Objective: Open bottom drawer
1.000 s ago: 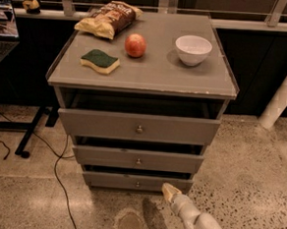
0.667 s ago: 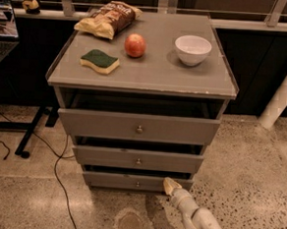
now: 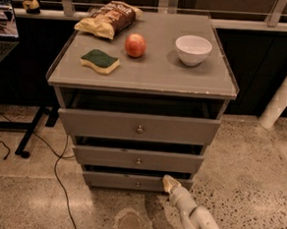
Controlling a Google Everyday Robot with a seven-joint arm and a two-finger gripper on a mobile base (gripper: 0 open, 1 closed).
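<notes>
A grey cabinet holds three drawers. The bottom drawer (image 3: 114, 180) is the lowest and narrowest front, with a small round metal knob (image 3: 137, 184) at its centre. My gripper (image 3: 167, 183) comes up from the lower right on a white arm and sits at the right part of that drawer front, right of the knob. Its tip is against or just in front of the panel. Above are the mid-sized drawer (image 3: 106, 156) and the tall top drawer (image 3: 98, 123).
On the cabinet top (image 3: 156, 73) lie a chip bag (image 3: 109, 19), an apple (image 3: 135, 45), a green-and-yellow sponge (image 3: 100, 61) and a white bowl (image 3: 193, 50). A black cable (image 3: 60, 179) trails on the speckled floor at left, near a desk leg (image 3: 29, 135). A white post (image 3: 282, 96) stands right.
The gripper has crept up and slightly left, closer to the bottom drawer front. The drawers have not visibly moved.
</notes>
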